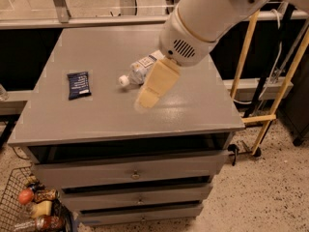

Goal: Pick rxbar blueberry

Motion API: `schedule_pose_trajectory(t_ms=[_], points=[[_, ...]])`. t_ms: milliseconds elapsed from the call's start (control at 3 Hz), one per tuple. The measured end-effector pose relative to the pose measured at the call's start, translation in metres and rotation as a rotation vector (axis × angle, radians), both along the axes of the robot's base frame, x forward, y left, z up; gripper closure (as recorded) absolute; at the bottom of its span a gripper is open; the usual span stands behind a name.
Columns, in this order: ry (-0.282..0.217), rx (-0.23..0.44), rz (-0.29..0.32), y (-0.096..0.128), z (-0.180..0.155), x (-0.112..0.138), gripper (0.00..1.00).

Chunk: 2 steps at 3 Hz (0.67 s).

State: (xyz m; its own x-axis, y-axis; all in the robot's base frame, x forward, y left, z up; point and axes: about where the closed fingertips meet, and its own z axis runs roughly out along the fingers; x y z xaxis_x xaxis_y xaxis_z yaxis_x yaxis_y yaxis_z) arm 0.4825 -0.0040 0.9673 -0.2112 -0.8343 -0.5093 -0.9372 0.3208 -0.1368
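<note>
My claw (146,99) hangs over the grey table top (203,115), near its middle, with the tan tip pointing down toward the front edge. From here it shows as one flat tan piece, so I cannot tell whether it is wide or narrow, nor whether the tip touches the surface. The rxbar blueberry (78,84) lies flat on the table well to the left of my claw as the camera sees it. It is clear of the claw and sits close to the table's left edge. It is a dark navy wrapper with white lines of text, its long side running front to back. Just behind my claw, a clear plastic bottle (139,71) lies on its side, its white cap pointing toward the bar and its far end hidden behind my white wrist housing (198,28). Below my claw, the cabinet front carries grey drawers (130,172). Far down and to the left of my claw, a wire basket (10,197) on the floor holds a few small bottles. To the right of my claw, past the table edge, stands a yellow frame (244,52).
</note>
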Motion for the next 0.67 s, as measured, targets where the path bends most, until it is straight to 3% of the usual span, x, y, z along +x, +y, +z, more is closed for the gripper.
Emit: schedule_pose_trajectory(t_ms=[333, 667], points=[[-0.001, 0.01, -0.012, -0.001, 0.0, -0.002, 0.0], [0.04, 0.039, -0.039, 0.025, -0.022, 0.013, 0.0]])
